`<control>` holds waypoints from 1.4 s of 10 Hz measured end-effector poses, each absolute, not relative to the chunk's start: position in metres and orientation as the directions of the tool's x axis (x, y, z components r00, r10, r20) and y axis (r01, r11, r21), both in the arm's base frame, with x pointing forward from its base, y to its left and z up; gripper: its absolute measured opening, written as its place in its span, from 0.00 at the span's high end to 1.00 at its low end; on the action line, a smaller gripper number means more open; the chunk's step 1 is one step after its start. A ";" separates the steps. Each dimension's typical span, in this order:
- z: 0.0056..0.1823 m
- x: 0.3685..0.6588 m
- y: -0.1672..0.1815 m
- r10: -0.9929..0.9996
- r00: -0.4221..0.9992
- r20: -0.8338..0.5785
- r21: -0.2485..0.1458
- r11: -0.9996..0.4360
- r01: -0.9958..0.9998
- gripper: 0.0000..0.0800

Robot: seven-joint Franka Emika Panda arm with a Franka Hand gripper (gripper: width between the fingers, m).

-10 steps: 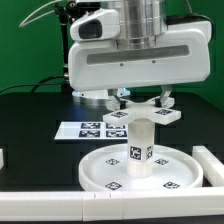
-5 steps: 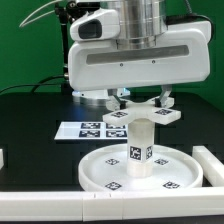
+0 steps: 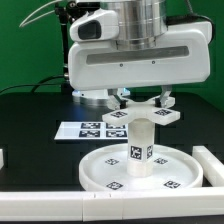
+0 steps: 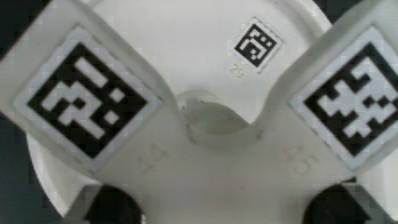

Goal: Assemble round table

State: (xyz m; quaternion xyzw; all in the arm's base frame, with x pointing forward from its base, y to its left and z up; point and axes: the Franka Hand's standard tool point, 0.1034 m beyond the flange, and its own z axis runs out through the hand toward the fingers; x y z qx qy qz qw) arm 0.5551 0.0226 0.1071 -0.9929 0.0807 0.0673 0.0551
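Exterior view: a large white robot arm fills the upper centre of the frame above a black worktop. In the lower centre lies the round top, a white rimmed disc with small black-and-white markers on its face. The leg, a short white cylinder with a marker on its side, stands upright at the middle of the top.

The cross-shaped foot sits level on the upper end of the leg, with its marked arms reaching toward the exterior view's left and right. The tool hangs straight down over the foot. Its two dark fingers are set wide apart, one on each side of the foot's middle. They grip the foot.

Behind the top, toward the exterior view's left, the marker board lies flat on the worktop. A long white bar lies at the lower right of the frame, and another runs along the bottom edge.

Wrist view: a close look straight down on the foot. Two of its arms spread out in a V, each with a large square marker. Part of the leg shows below where they meet. Between the arms the top shows, with one small marker on it. The dark fingertips show at the frame's edge, out of focus.
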 end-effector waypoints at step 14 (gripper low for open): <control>0.107 0.556 0.023 -0.293 0.948 -0.124 -0.082 -0.949 -0.304 0.44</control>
